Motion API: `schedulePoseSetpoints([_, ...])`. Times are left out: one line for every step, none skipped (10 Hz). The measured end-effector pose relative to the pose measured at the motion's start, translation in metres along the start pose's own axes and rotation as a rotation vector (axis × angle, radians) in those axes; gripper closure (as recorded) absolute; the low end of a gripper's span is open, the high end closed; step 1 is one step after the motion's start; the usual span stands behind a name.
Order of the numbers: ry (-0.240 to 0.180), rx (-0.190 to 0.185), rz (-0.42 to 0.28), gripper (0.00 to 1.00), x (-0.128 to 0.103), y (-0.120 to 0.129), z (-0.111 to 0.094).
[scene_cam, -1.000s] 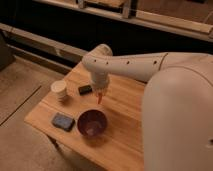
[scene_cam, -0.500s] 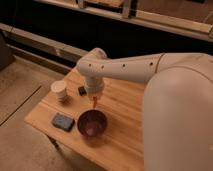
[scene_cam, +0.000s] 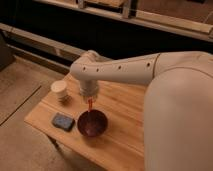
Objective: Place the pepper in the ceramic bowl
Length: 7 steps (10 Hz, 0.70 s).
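Observation:
The round dark purplish-brown ceramic bowl [scene_cam: 92, 123] sits on the wooden table [scene_cam: 127, 135] near its front left. The small red-orange pepper [scene_cam: 90, 104] hangs upright from my gripper [scene_cam: 89, 99], just above the bowl's far rim. The gripper points straight down from the white arm and is shut on the pepper's top. The pepper's tip reaches down toward the bowl's inside.
A pale cylindrical cup [scene_cam: 60, 90] stands at the table's left edge. A flat blue-grey sponge [scene_cam: 63, 121] lies left of the bowl near the front edge. My white arm [scene_cam: 150, 70] spans the table's right side. A dark wall with rails runs behind.
The gripper has moved left and toward the front with the pepper, from over the table's middle to above the bowl's far rim. The dark block seen earlier is now hidden behind the arm.

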Motion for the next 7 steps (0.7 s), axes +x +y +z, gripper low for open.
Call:
schedulePoseSetpoints([0.0,0.0,-0.007,1.0,0.004,0.005,-0.001])
schedulePoseSetpoints([0.002,0.001,-0.015,1.0,0.01,0.012,0.0])
schedulePoseSetpoints([0.001,-0.001,-0.018,1.0,0.014,0.017,0.0])
schedulePoseSetpoints([0.0,-0.001,-0.022,1.0,0.02,0.022,0.0])
schedulePoseSetpoints([-0.003,0.0,-0.025,1.0,0.025,0.026,-0.001])
schedulePoseSetpoints([-0.009,0.003,-0.028,1.0,0.028,0.029,-0.002])
schedulePoseSetpoints([-0.014,0.009,-0.029,1.0,0.032,0.031,-0.003])
